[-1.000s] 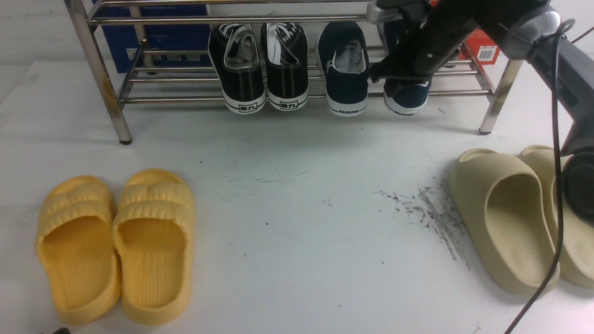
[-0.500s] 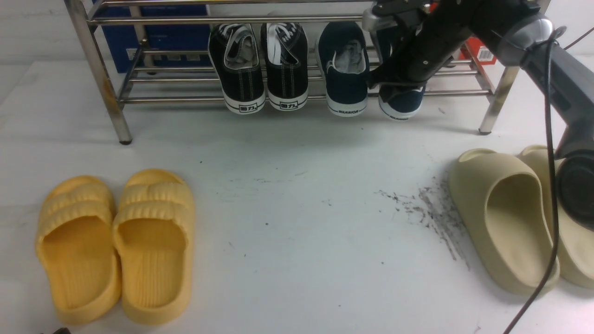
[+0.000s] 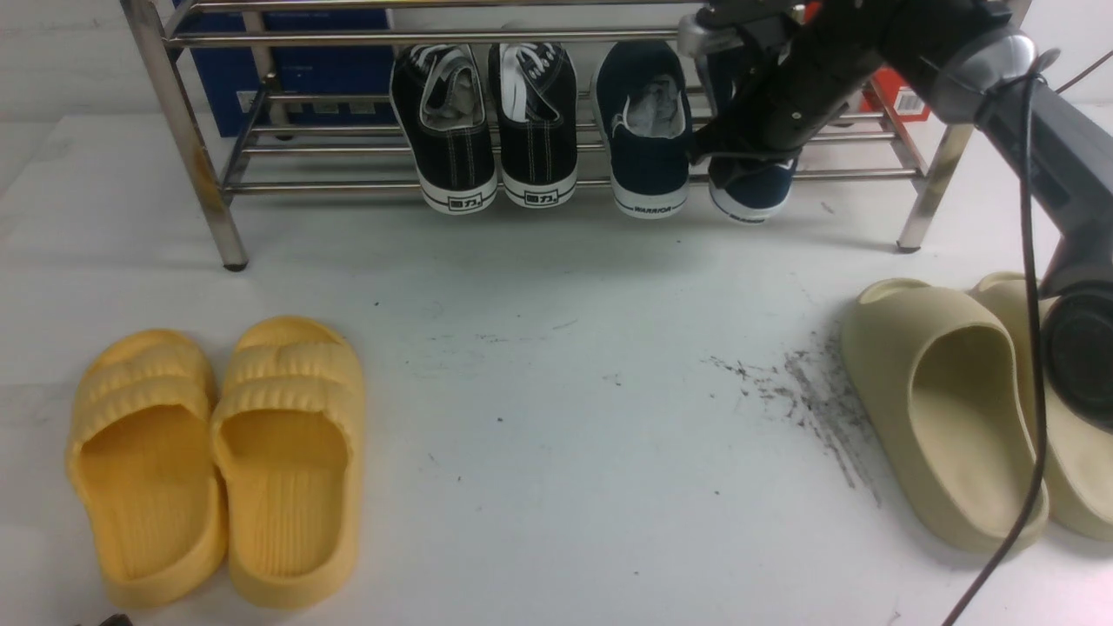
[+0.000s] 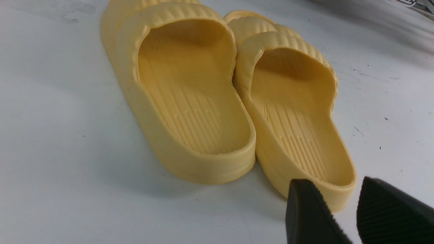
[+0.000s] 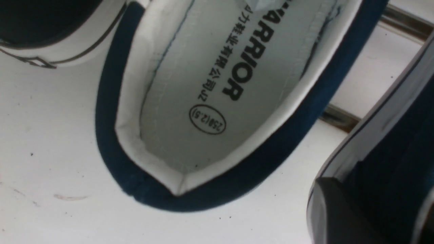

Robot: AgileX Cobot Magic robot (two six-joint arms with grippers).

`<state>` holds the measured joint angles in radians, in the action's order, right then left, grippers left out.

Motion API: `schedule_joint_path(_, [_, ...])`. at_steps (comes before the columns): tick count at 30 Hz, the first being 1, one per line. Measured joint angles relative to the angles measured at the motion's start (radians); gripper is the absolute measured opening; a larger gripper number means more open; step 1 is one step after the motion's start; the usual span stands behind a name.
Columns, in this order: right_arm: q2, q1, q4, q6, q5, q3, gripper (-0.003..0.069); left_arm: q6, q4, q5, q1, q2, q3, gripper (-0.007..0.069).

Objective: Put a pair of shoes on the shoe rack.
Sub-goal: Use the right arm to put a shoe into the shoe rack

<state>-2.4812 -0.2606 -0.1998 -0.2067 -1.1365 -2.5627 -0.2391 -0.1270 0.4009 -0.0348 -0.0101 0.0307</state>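
The shoe rack (image 3: 330, 184) stands at the back of the table. One navy slip-on shoe (image 3: 643, 130) rests on its lower bars, heel toward me; its white "WARRIOR" insole fills the right wrist view (image 5: 217, 84). My right gripper (image 3: 739, 149) reaches into the rack and is opening on the second navy shoe (image 3: 752, 189), letting go of it just right of the first, heel at the front bar. In the right wrist view one finger (image 5: 334, 217) presses against that shoe's side (image 5: 400, 142). My left gripper (image 4: 334, 181) is open and empty, low over the table by the yellow slides.
Two black lace-up sneakers (image 3: 483, 122) sit on the rack left of the navy shoes. Yellow slides (image 3: 217, 452) lie at the front left and also show in the left wrist view (image 4: 203, 101). Beige slides (image 3: 956, 417) lie at the front right. A rack bar (image 5: 339, 117) shows beneath the shoes.
My right gripper has carried the second navy shoe a little to the left and down on the rack, closer to the first navy shoe, and is now opening. Nothing else has moved.
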Motion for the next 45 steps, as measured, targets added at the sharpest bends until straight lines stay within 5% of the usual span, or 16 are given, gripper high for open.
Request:
schedule_joint_path(9, [0.019, 0.0, 0.007, 0.026, -0.001, -0.006, 0.0331, 0.0, 0.0, 0.0, 0.0, 0.0, 0.0, 0.0238])
schedule_joint_path(27, [0.126, 0.0, 0.013, 0.075, -0.116, -0.007, 0.0349, 0.0, 0.0, 0.001, 0.0, 0.0, 0.0, 0.0238])
schedule_joint_path(35, [0.248, 0.0, 0.013, 0.138, -0.12, 0.075, 0.0225, 0.0, 0.0, 0.001, 0.0, 0.0, 0.0, 0.0238])
schedule_joint_path(45, [0.497, 0.0, 0.003, 0.144, -0.11, 0.622, 0.0042, 0.0, 0.0, 0.001, 0.0, 0.0, 0.0, 0.0238])
